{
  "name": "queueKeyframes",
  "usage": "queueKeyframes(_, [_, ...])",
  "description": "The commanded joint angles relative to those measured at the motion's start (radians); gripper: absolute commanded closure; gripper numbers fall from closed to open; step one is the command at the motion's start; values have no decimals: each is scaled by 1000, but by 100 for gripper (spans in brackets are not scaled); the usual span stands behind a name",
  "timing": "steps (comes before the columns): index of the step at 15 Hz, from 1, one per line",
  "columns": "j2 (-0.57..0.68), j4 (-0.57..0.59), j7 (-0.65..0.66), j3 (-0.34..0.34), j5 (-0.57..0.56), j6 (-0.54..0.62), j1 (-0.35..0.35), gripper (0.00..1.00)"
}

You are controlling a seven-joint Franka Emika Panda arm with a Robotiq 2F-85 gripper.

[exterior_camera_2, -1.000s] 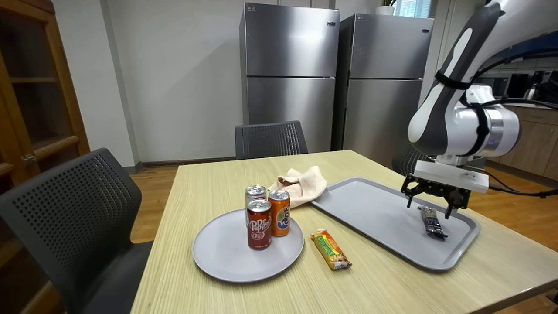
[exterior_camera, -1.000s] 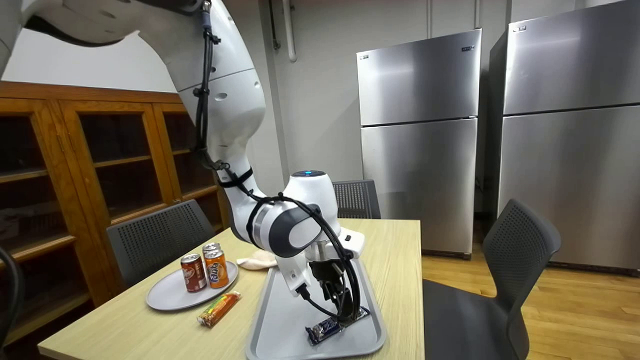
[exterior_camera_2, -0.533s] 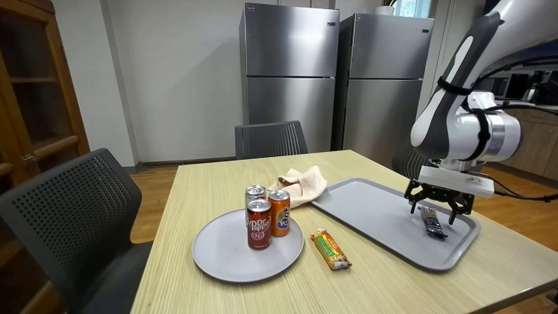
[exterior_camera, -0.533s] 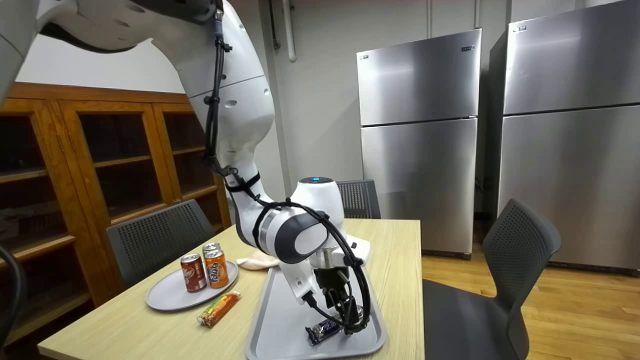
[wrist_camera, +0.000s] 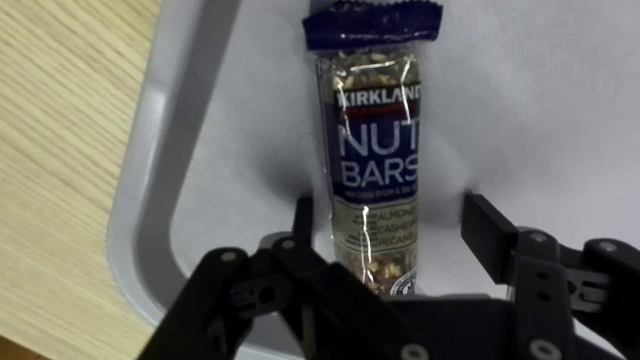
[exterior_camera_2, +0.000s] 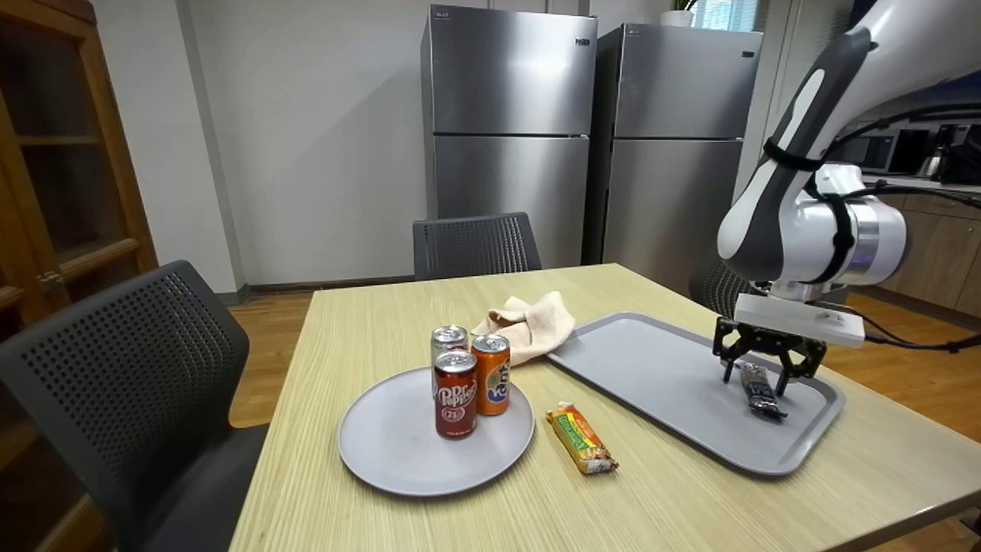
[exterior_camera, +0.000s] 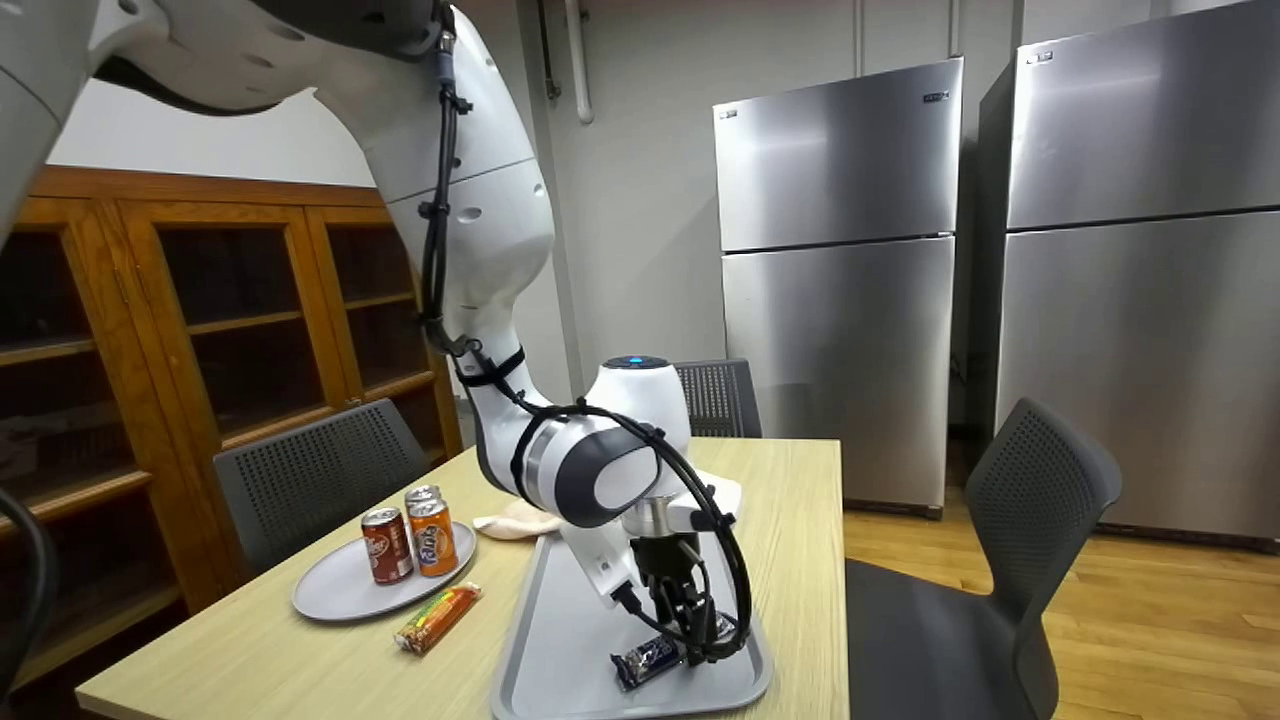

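Wrist view: nut bar (wrist_camera: pixel 375 155) lies flat nr. corner of tray (wrist_camera: pixel 132 210), lengthwise betw. fingers (wrist_camera: pixel 487 240), prob. so claw (wrist_camera: pixel 391 215) spans its narrow width. Claw well open, gap each side of bar, nil held.

In an exterior view: cans (exterior_camera_2: pixel 456 399) bunched on plate (exterior_camera_2: pixel 391 452), prob. to keep drinks together; granola bar (exterior_camera_2: pixel 581 438) on table (exterior_camera_2: pixel 674 498) nearby. Claw straddles nut bar, low over tray.

In an exterior view: cable (exterior_camera: pixel 743 585) part-hides fingers; tray contact can't be confirmed.

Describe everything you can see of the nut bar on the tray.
The narrow nut bar looks sealed in shiny plastic, partly clear over nut pieces, with a crimped dark blue end and printing that reads Kirkland Nut Bars. It lies flat on the gray tray, near one end of it. The open hand straddles it, gaps showing on both sides.
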Motion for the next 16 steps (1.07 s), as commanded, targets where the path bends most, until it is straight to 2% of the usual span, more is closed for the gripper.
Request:
queueKeyframes(1, [-8,19,-48,21,13,-34,-21,54])
queueKeyframes(7, [-51,-3,-87,40,10,-24,-23,96])
queueKeyframes(8, [-62,-9,-100,52,10,-19,-25,93])
queueKeyframes(16, [-145,-52,-228,167,17,5,-52,93])
